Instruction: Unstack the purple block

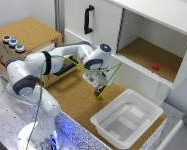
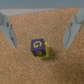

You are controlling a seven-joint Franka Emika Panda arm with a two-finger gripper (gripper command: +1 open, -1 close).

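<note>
A purple block [image 2: 38, 46] with a yellow letter on its face sits on top of a yellow-green block [image 2: 47, 53], whose edge shows beneath it, on the cork surface. In the exterior view the small stack [image 1: 98, 96] lies just under my gripper [image 1: 98, 90], to the left of the white bin. In the wrist view my gripper [image 2: 41, 31] is open and empty. Its two fingers [image 2: 74, 29] stand wide on either side of the stack and above it, touching nothing.
A white plastic bin [image 1: 143, 102] stands at the exterior view's right of the stack. An open cabinet behind holds a small red block [image 1: 155, 66]. A wooden box with several coloured buttons [image 1: 13, 42] stands at the exterior view's left.
</note>
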